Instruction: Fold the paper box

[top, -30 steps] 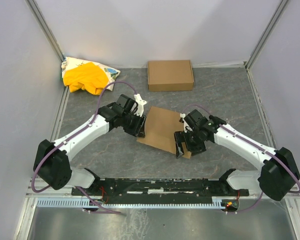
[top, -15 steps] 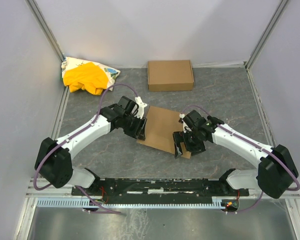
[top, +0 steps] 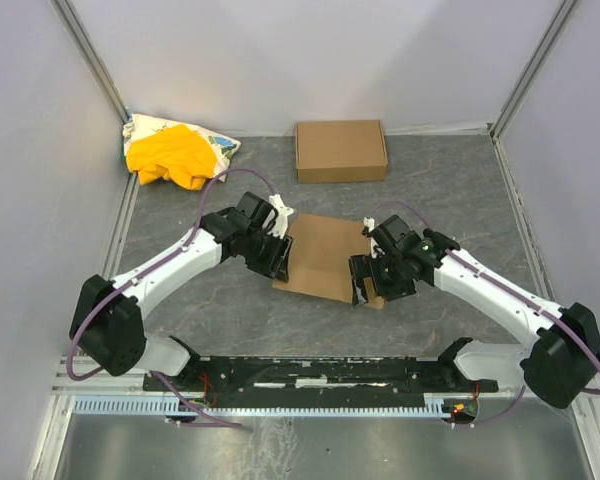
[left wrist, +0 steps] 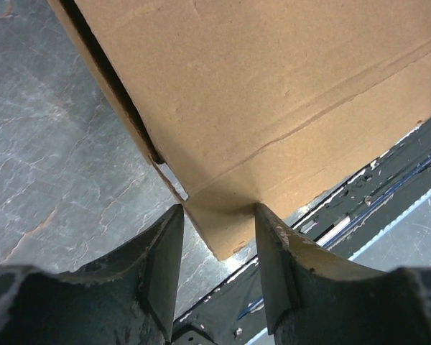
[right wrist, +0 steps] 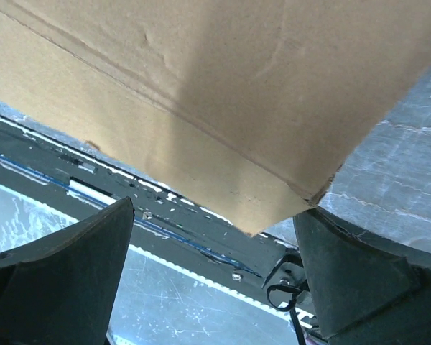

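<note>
The left gripper and right gripper both stand open astride corners of the box at mid-frame, holding nothing, so each should close squarely before folding

Soft, even overhead light casts faint shadows on the counter; wrist views show dark, slightly blurred jaws

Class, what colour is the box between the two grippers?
Plain brown; the paper box shows best in left wrist view.
</note>
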Available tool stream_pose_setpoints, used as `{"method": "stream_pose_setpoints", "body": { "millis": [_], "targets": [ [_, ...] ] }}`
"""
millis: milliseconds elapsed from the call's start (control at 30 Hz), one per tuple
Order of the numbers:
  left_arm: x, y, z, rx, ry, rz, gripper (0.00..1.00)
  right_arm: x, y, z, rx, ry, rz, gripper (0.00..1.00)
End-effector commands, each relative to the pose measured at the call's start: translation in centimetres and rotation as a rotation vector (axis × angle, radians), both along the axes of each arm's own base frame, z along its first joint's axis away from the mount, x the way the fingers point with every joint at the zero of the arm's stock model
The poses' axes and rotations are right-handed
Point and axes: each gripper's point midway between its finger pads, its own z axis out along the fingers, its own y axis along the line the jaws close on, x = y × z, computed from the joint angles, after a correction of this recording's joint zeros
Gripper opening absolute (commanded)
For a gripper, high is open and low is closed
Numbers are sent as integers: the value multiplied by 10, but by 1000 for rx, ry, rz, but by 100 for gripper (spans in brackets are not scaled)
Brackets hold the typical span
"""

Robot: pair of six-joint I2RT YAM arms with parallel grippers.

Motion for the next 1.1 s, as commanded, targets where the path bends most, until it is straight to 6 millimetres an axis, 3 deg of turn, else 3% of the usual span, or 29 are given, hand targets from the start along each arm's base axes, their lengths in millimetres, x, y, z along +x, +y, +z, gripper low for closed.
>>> {"method": "stream_pose_setpoints", "body": {
  "millis": [0,333,500,667,767,833,933,1067],
  "targets": [
    [14,12,25,65,-89,34,51,18,-5,24,-29,-119,-9,99],
    [35,34,42,137,-226,166,47,38,-29,39,-122,-259,-74,99],
    [44,15,77,-29,-324,195,50,39,-16,60,-33,-325,-5,99],
    [49,9,107,-158,-449,214,53,39,-13,90,59,-573,60,99],
    [54,20,114,-189,-535,295,55,34,-1,105,75,-704,128,99],
    [54,28,120,-228,-592,348,56,30,10,100,27,-753,199,99],
    [49,42,131,-285,-678,412,57,22,35,91,-107,-858,340,99],
    [44,66,136,-293,-757,509,59,25,61,107,-332,-1116,415,100]
  ]
}}
